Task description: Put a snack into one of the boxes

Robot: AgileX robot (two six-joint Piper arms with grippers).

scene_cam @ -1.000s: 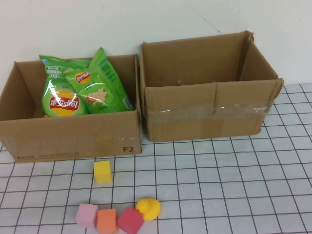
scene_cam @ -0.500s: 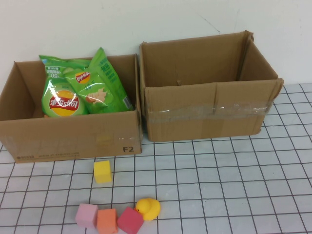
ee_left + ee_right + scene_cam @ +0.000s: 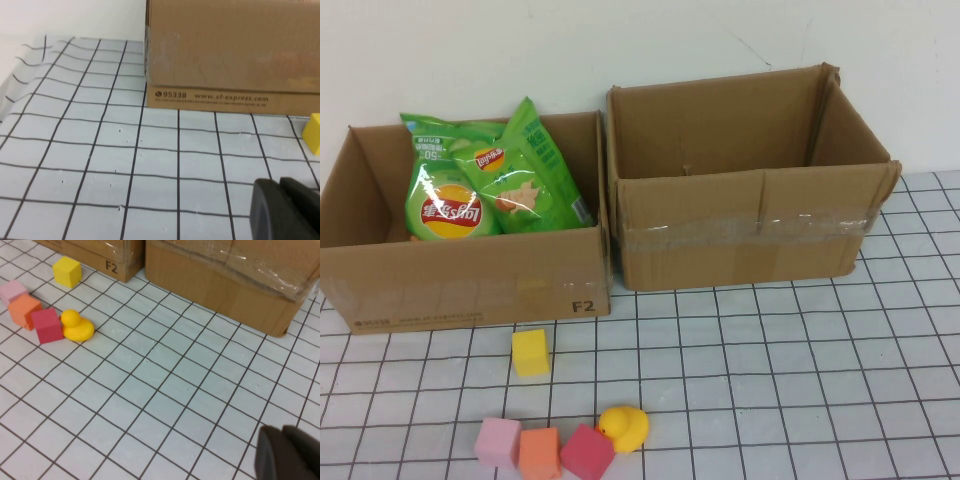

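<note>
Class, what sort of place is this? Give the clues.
Probably a robot test bench, not a home: a gridded white mat, two shipping cartons against a bare wall, and foam cubes with a rubber duck.

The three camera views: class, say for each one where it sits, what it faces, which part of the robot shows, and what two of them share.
High view: raised on the robot's side, angled down at the left box, its chip bags, and the right box; no arm shows.
Left wrist view: low over the table, facing the left box; the shut left gripper shows.
Right wrist view: higher, facing the duck and blocks; the shut right gripper shows.
Shared: all three show the yellow block.
</note>
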